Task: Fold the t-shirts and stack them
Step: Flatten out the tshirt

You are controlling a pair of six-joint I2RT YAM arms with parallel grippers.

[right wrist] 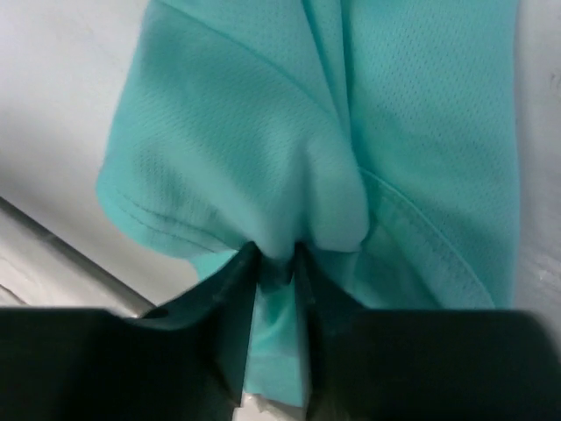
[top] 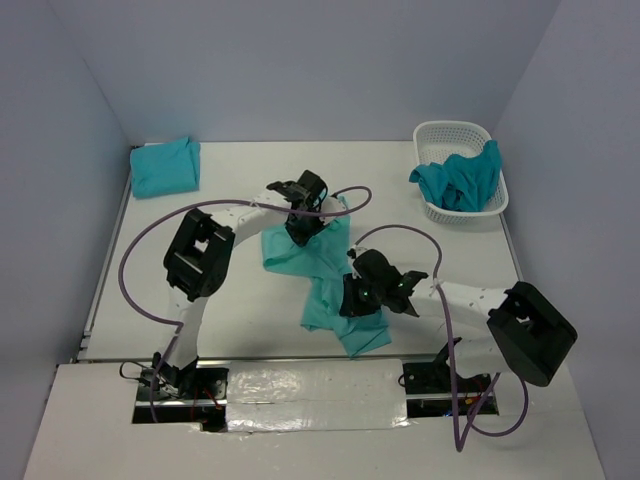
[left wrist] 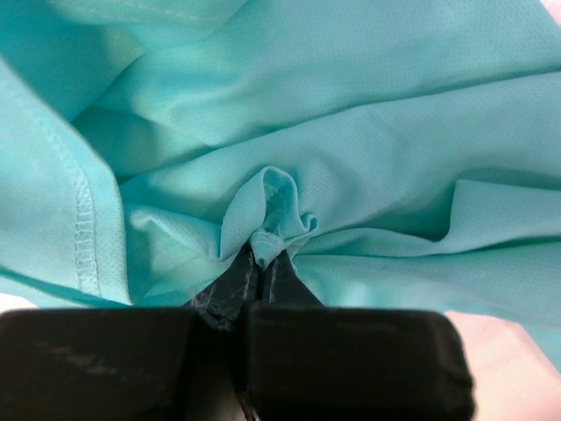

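A light teal t-shirt (top: 320, 268) lies crumpled in the middle of the table. My left gripper (top: 300, 226) is shut on a pinch of its upper part; in the left wrist view the fingertips (left wrist: 263, 254) squeeze a small bunch of cloth (left wrist: 280, 206). My right gripper (top: 352, 298) is shut on its lower part; in the right wrist view the cloth (right wrist: 263, 167) hangs out of the jaws (right wrist: 276, 259). A folded teal t-shirt (top: 165, 165) lies at the far left corner. A darker teal t-shirt (top: 460, 178) sits in the white basket (top: 440, 135).
The white basket stands at the far right. Purple cables (top: 135, 260) loop over the table beside both arms. The table's near edge carries the arm bases (top: 180, 375) and a reflective strip (top: 310, 385).
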